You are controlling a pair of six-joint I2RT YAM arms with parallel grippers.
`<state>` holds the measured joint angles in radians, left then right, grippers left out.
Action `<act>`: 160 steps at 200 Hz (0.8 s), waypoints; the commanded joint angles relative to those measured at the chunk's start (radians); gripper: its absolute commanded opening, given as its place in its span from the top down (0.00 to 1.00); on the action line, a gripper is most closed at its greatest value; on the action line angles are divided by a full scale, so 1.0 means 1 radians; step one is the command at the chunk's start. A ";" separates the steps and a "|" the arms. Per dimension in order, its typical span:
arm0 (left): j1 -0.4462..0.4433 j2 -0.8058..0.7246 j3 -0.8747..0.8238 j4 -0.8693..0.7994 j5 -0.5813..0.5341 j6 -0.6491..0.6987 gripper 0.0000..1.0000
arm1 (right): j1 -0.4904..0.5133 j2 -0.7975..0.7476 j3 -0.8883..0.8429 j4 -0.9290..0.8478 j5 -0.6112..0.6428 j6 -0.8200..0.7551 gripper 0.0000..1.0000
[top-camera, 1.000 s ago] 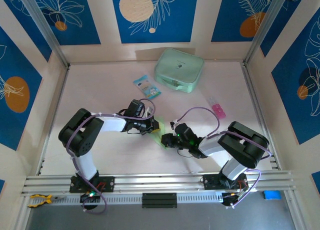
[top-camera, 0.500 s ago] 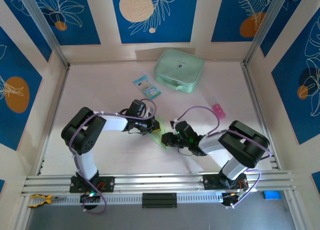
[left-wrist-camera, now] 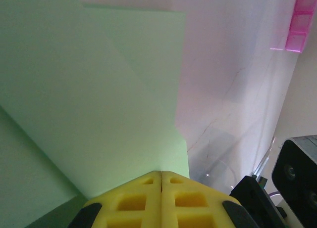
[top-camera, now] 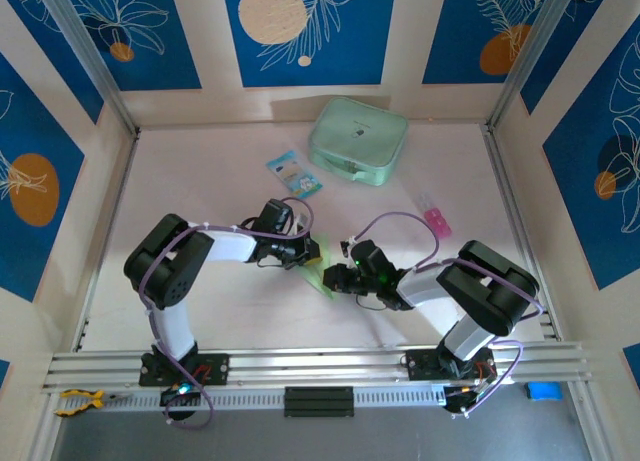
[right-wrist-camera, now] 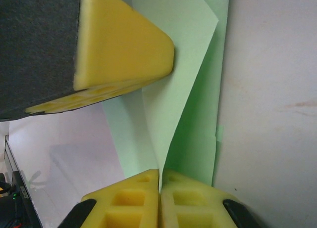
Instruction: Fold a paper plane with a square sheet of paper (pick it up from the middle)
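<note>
Lying on the white desk, close to the middle of its near edge, the thin pale light-green sheet of paper sits between the two gripper tips. It is creased, with diagonal fold lines and overlapping layers visible in the left wrist view. One folded flap stands up from the surface in the right wrist view.

The right gripper meets the sheet from the right. Its yellow pads are pressed together, and the raised fold of paper runs into the seam between them, so the paper is pinched there.

The left gripper meets the sheet from the left. Its yellow pads are also closed flat against each other, with the paper running up to their tips. Whether a layer lies between them cannot be told. One of its pads lies over the paper's far portion in the right wrist view.

A small pink translucent box lies nearer the desk's right edge. Toward the far edge lie a small blue-and-white printed packet and a thick mint-green rounded zip case.
</note>
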<state>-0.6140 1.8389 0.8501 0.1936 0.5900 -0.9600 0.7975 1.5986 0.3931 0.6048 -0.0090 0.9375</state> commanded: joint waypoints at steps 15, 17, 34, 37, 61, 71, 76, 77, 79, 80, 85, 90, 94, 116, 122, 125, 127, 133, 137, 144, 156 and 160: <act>-0.006 0.017 0.027 -0.033 -0.029 0.029 0.98 | 0.002 0.053 0.001 -0.127 -0.019 0.006 0.91; -0.006 0.017 0.027 -0.035 -0.030 0.030 0.98 | 0.001 0.053 0.000 -0.127 -0.020 0.006 0.91; -0.006 0.017 0.028 -0.046 -0.037 0.037 0.98 | 0.000 0.053 0.004 -0.134 -0.024 0.008 0.91; -0.007 0.018 0.030 -0.046 -0.038 0.037 0.98 | -0.001 0.053 0.005 -0.137 -0.025 0.008 0.91; -0.006 0.030 0.034 -0.046 -0.026 0.039 0.98 | -0.001 0.055 0.008 -0.144 -0.030 0.009 0.91; -0.006 0.035 0.036 -0.047 -0.025 0.038 0.98 | -0.001 0.055 0.008 -0.145 -0.030 0.010 0.91; -0.007 0.036 0.038 -0.050 -0.024 0.040 0.98 | -0.001 0.055 0.008 -0.145 -0.030 0.010 0.91; -0.006 0.036 0.038 -0.049 -0.025 0.041 0.98 | -0.001 0.055 0.009 -0.145 -0.031 0.010 0.91; -0.006 0.037 0.038 -0.049 -0.026 0.041 0.98 | -0.001 0.055 0.008 -0.144 -0.030 0.010 0.91; -0.007 0.037 0.038 -0.050 -0.027 0.041 0.98 | -0.001 0.054 0.008 -0.144 -0.030 0.010 0.91; -0.006 0.037 0.038 -0.052 -0.027 0.041 0.98 | -0.001 0.054 0.009 -0.144 -0.031 0.012 0.91; -0.006 0.037 0.038 -0.054 -0.027 0.042 0.98 | -0.002 0.053 0.009 -0.146 -0.031 0.011 0.91; -0.006 0.040 0.038 -0.054 -0.027 0.041 0.98 | -0.001 0.052 0.010 -0.146 -0.031 0.013 0.91; -0.006 0.046 0.037 -0.052 -0.022 0.042 0.98 | -0.001 0.046 0.011 -0.148 -0.036 0.016 0.90; -0.007 0.046 0.036 -0.051 -0.024 0.041 0.98 | -0.001 0.043 0.013 -0.150 -0.038 0.018 0.90; -0.007 0.046 0.037 -0.052 -0.023 0.041 0.98 | -0.001 0.041 0.013 -0.150 -0.041 0.019 0.90; -0.006 0.045 0.037 -0.052 -0.023 0.042 0.98 | -0.001 0.039 0.013 -0.151 -0.040 0.020 0.90; -0.007 0.045 0.037 -0.056 -0.024 0.044 0.98 | -0.001 0.033 0.012 -0.151 -0.042 0.023 0.89; -0.007 0.045 0.037 -0.059 -0.025 0.044 0.98 | -0.001 0.029 0.012 -0.153 -0.043 0.024 0.89; -0.006 0.045 0.039 -0.065 -0.026 0.047 0.98 | -0.001 0.021 0.013 -0.157 -0.044 0.027 0.88; -0.007 0.044 0.038 -0.066 -0.025 0.049 0.98 | -0.003 0.000 0.016 -0.172 -0.049 0.030 0.86; -0.007 0.046 0.038 -0.064 -0.024 0.050 0.98 | -0.001 -0.006 0.017 -0.178 -0.054 0.029 0.86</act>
<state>-0.6140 1.8568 0.8673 0.1600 0.5743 -0.9337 0.7860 1.5913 0.4118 0.5606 -0.0349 0.9520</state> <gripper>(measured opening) 0.065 0.130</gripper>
